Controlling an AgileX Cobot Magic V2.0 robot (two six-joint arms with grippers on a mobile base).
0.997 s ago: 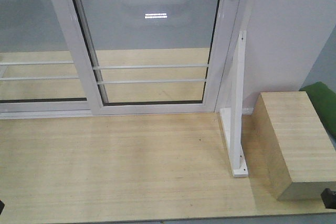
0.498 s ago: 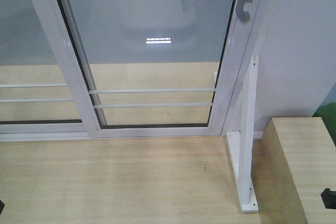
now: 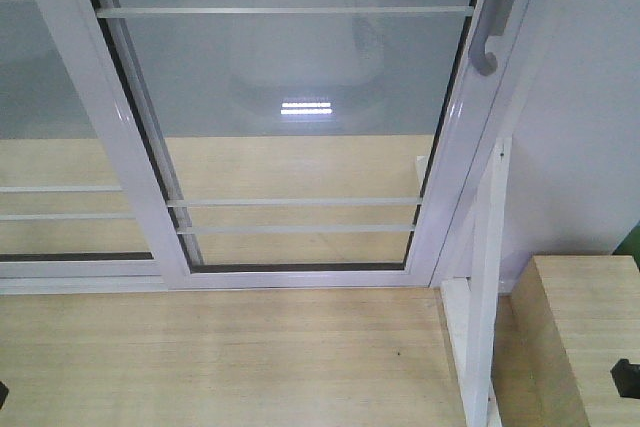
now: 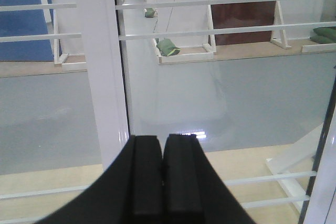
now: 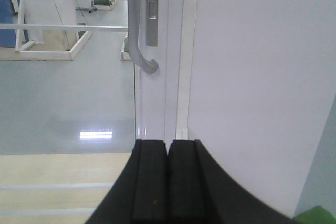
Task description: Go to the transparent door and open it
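Clear glass in a white aluminium frame, the transparent door [image 3: 300, 97] stands along the far edge of the wooden floor [image 3: 230, 357], its right stile against the jamb beside the white wall [image 3: 590, 97]. Its curved silver handle [image 5: 137, 30] and lock plate [image 5: 151, 9] sit on that stile. The right hand [image 5: 168, 148] faces the stile below the handle, clenched on nothing. The left hand [image 4: 163, 145] is likewise clenched and empty, facing the door's glass to the right of the overlap with the neighbouring panel [image 3: 60, 147]. A white bracket [image 3: 487, 247] and a wooden block [image 3: 585, 337] stand at the floor's right edge.
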